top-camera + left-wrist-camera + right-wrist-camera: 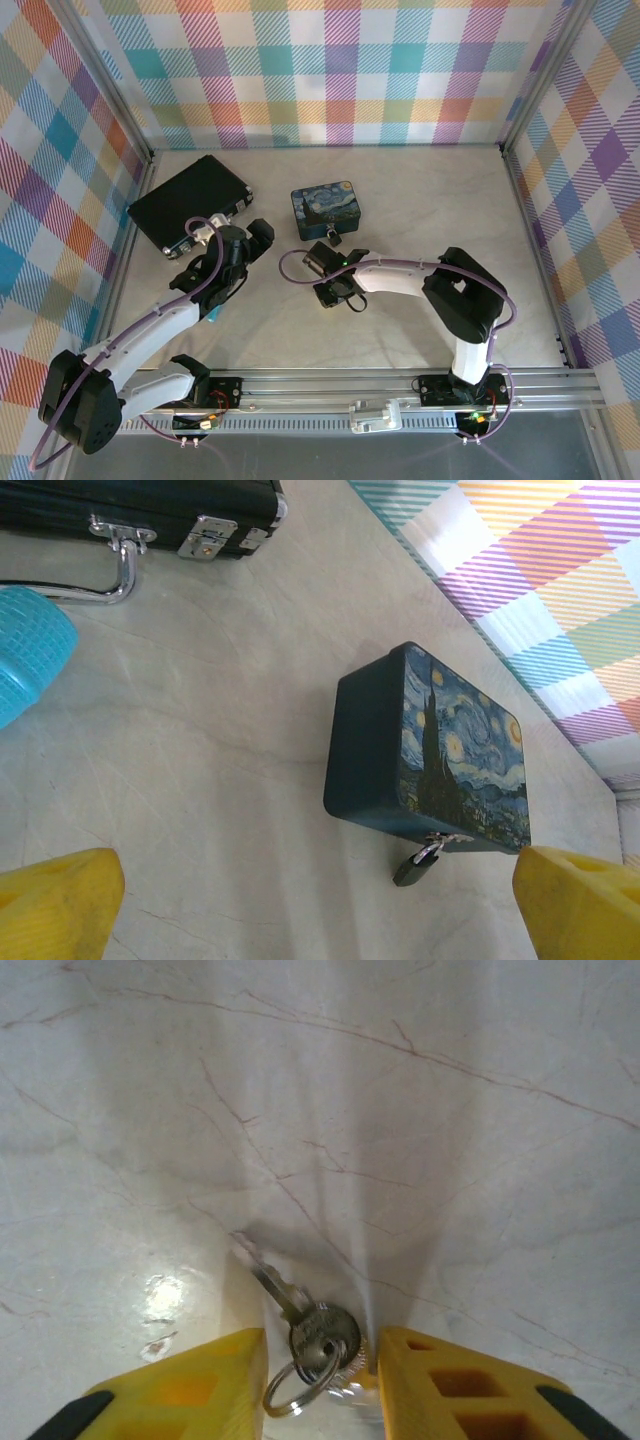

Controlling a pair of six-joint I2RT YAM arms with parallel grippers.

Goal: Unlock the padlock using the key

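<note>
The key [322,1331] is small and grey, with a round head on a split ring [292,1392]. It lies flat on the marble table between the yellow fingers [215,1385] of my right gripper [322,1385]. The jaws stand close on either side of the key's head, with small gaps still showing. The padlock [418,865] is tiny and dark with a silver shackle, and it hangs from the clasp of the blue Starry Night tin [440,740]. My left gripper [320,905] is wide open and empty, hovering left of the tin and short of the padlock [334,237].
A black case [190,205] with chrome latches and a handle lies at the back left. A light-blue ribbed object [30,655] sits near it. The tin [327,208] stands mid-table. Plaid walls enclose the table on three sides. The right gripper [335,293] is just in front of the tin.
</note>
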